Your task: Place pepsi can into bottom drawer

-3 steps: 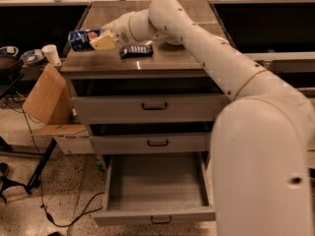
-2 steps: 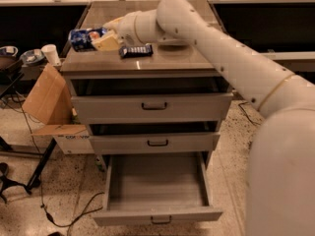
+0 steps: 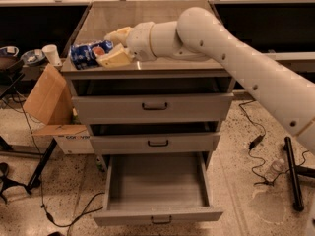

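At the far left you see two bowls [image 3: 32, 57] and a white cup [image 3: 50, 54] on a dark side surface. A cardboard box [image 3: 47, 100] leans open below them, against the left side of the drawer unit.

Just to the right of the cup, the pepsi can [image 3: 87, 54] is held on its side at the front left corner of the table [image 3: 147, 18]. Its blue body points left and its red-and-white logo faces you. You cannot tell whether it rests on the table or hangs above it.

Your tool [image 3: 110, 48] is at the can's right end. One pale finger is behind the can and one is in front of it, and the two are clenched around it, so the tool is grasping the pepsi can. From there the white arm [image 3: 236, 58] runs right across the table's front edge and slopes down out of the picture.

Under the table, the top drawer [image 3: 152, 107] and the middle drawer [image 3: 155, 142] each stand slightly ajar. The bottom drawer [image 3: 157, 214] is pulled far out towards you, its grey floor in full view. It sits well below the can and a little to its right.

To the right of the drawers, a black cable [image 3: 253, 141] trails over the speckled floor. Beyond it a clear bottle [image 3: 273, 170] lies near a black pole [image 3: 293, 173].
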Robot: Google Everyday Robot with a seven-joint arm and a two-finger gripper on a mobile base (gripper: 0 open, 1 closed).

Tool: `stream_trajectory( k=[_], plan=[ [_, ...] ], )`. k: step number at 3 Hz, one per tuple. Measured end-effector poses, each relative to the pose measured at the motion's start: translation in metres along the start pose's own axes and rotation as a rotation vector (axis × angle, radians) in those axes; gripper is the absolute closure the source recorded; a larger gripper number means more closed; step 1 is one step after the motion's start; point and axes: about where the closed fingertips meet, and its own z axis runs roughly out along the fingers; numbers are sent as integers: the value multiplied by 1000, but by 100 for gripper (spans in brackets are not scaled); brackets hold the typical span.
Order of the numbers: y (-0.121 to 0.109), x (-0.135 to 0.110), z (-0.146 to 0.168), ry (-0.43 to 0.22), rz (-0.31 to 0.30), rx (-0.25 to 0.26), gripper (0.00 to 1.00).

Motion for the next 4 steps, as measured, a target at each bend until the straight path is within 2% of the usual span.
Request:
stream_trajectory(
  k=[1,2,3,4],
  plan=[
    [32,14,-24,19,-49,-45,100],
    [61,42,-32,89,-69,-100,100],
    [82,90,-22,184,-32,-138,100],
    [100,139,-2,308,15,-163,100]
  ],
)
